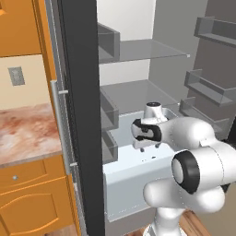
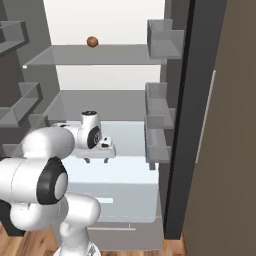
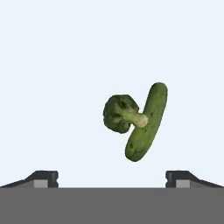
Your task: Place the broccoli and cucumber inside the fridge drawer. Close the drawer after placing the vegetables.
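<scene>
looking straight down along my hand now: the broccoli (image 3: pixel 119 113) and the cucumber (image 3: pixel 146 121) lie together on the pale drawer (image 3: pixel 52 65) floor, the broccoli's stem end touching or overlapping the cucumber about midway along it. both are inside, nothing else near them.

how they'd handle, by my guess: both light. the broccoli has a bumpy, slightly giving head and a firmer pale stem, so i'd pinch it across the head or at the stem where the fingers can bite. the cucumber is stiff and smooth, likely slippery and inclined to roll, so take it across its narrow middle, fingers square to its length. neither looks fragile, though hard squeezing could bruise the floret.

my gripper (image 3: pixel 112 180) is spread wide, the two finger tips well apart at the bottom of the hand view, and nothing sits between them. i hold nothing, i touch nothing. the vegetables lie below, apart from the tips.

from the base views, my gripper (image 2: pixel 96 158) hangs over the open drawer (image 1: pixel 138 170), which stands pulled out from the fridge under the glass shelves. a small brown ball (image 2: pixel 92 41) sits on the upper shelf, well away.

so i judge the placing done. what's left is the closing: the front panel looks flat and rigid, and a push against it should do. keep the push straight so the box doesn't skew.
</scene>
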### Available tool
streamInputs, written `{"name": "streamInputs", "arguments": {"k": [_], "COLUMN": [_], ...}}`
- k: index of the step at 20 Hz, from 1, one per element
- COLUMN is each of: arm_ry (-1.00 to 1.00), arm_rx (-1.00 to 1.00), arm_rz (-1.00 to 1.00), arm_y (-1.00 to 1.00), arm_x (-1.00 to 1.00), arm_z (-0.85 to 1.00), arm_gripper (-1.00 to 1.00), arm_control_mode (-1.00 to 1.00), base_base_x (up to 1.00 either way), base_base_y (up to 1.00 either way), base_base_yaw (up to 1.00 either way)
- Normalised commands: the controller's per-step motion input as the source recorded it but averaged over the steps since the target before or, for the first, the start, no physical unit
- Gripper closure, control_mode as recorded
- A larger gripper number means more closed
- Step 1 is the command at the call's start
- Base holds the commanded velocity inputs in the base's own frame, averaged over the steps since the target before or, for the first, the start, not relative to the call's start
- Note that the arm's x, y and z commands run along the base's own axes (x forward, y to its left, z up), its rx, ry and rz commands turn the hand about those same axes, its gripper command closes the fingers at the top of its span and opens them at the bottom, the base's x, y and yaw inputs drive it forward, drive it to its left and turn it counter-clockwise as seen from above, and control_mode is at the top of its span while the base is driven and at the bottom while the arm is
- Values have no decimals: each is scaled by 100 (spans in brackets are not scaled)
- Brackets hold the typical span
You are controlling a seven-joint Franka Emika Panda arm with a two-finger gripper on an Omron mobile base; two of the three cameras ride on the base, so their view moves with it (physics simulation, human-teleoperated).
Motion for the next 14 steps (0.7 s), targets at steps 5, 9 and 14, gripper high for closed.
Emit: {"name": "streamInputs", "arguments": {"k": [5, 9, 14], "arm_ry": [-13, -16, -1], "arm_rx": [0, 1, 13], "arm_rz": [0, -2, -13], "arm_y": [-2, -30, -51], "arm_x": [-14, -62, -97], "arm_z": [99, 56, 1], "arm_gripper": [-100, -100, -100], "arm_control_mode": [-100, -100, -100], "base_base_x": [0, 0, 0], "base_base_y": [0, 0, 0], "base_base_yaw": [0, 0, 0]}}
